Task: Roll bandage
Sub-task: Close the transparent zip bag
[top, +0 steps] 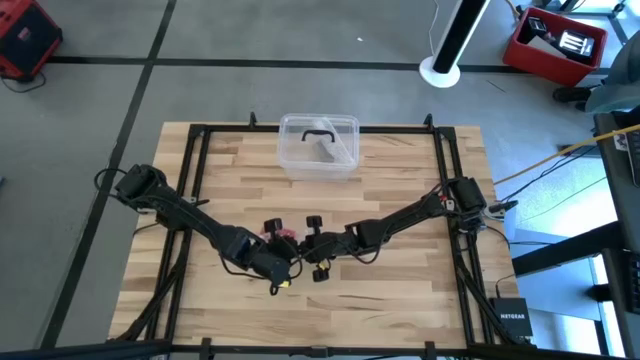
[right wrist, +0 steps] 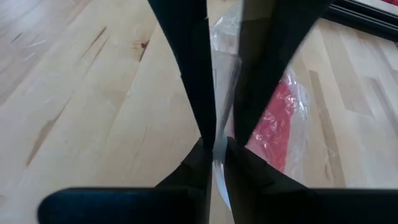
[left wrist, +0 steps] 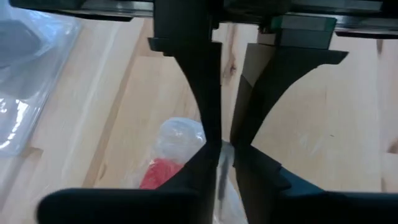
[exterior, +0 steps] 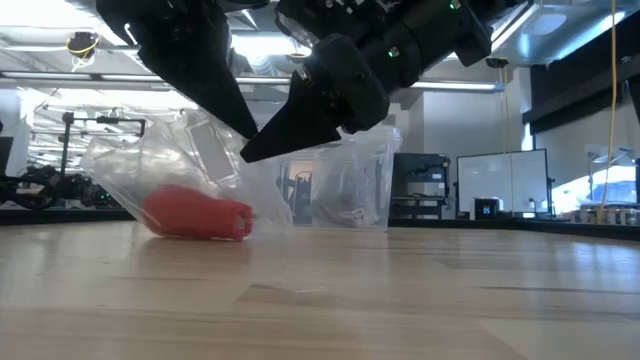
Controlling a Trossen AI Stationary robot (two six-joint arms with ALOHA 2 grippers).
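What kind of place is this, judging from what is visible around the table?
Probably a robotics lab or workshop: a light wooden butcher-block table on a black metal frame stands on a grey concrete floor, with desks with computer monitors behind it.

Both arms reach in from table's side edges, meeting near middle toward front. Left gripper (top: 283,262) low over tabletop, fingers (left wrist: 208,124) drawn close, thin clear film pinched between tips. Right gripper (top: 312,250) just beside left gripper, nearly touching it, fingers (right wrist: 186,68) pressed together on same clear film. Both wrists angled downward, fingertips pointing toward each other.
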